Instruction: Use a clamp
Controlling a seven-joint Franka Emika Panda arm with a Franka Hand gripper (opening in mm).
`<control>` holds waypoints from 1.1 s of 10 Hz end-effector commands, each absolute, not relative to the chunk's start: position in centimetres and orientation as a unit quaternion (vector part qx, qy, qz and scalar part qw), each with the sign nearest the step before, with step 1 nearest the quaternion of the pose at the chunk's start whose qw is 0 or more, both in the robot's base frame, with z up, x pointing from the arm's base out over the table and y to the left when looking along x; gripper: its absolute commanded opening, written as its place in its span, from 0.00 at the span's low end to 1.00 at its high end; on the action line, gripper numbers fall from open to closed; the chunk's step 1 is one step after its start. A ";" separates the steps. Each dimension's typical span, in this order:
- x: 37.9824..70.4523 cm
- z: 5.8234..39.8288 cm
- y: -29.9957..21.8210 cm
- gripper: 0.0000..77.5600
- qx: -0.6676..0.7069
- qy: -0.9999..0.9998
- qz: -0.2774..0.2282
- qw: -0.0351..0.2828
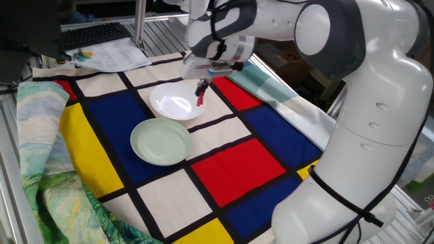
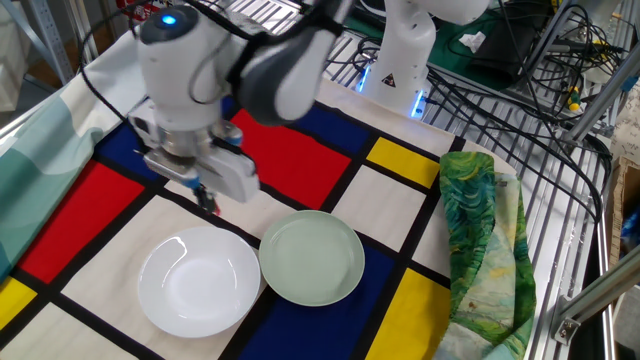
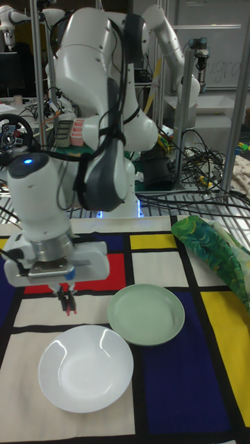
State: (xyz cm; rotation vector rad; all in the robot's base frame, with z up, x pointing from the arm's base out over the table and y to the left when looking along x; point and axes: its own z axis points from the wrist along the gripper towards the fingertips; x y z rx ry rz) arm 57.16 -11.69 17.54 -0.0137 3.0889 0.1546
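The clamp [image 1: 201, 100] is a tiny red-pink clip that hangs downward from my gripper [image 1: 201, 90], which is shut on it. It hangs just past the far rim of the white bowl [image 1: 175, 102], above the checked cloth. In the other fixed view the gripper [image 2: 205, 197] and clamp [image 2: 212, 208] are just above the white bowl's right rim. In the tall fixed view the gripper [image 3: 66, 296] holds the clamp [image 3: 67, 307] above the cloth, behind the white bowl [image 3: 85, 368]. A pale green bowl [image 1: 161, 140] sits beside the white one, touching its rim.
A cloth of red, blue, yellow and white squares [image 1: 237, 159] covers the table. Crumpled green patterned fabric [image 2: 485, 240] lies along one side, a pale striped cloth [image 1: 271, 85] along another. Papers and a keyboard [image 1: 95, 34] lie at one end. Cables [image 2: 520, 80] run over the wire shelf.
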 end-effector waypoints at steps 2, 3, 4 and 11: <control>59.6 18.2 -19.7 0.01 -0.030 0.996 0.068 0.054; 59.9 18.2 -19.9 0.01 -0.022 0.996 0.069 0.056; 60.2 18.1 -20.1 0.01 -0.010 0.995 0.076 0.060; 60.5 17.4 -19.9 0.01 -0.013 0.990 0.120 0.076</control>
